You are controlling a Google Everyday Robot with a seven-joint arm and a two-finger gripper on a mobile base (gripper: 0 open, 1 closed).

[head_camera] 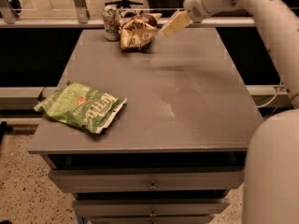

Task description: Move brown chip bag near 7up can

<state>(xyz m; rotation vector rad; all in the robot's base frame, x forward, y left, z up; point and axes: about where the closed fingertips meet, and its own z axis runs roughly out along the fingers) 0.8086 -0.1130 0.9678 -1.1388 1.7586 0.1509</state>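
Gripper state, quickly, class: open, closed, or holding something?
Gripper: in the air just right of the brown chip bag, holding nothing; open or closed cannot be told.

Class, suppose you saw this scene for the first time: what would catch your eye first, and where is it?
The bulky white robot arm fills the right side, its gripper hanging above the table's far edge, just right of the brown chip bag. That bag lies beside the 7up can. A bright green Kettle chip bag lies alone near the front left corner of the grey table.
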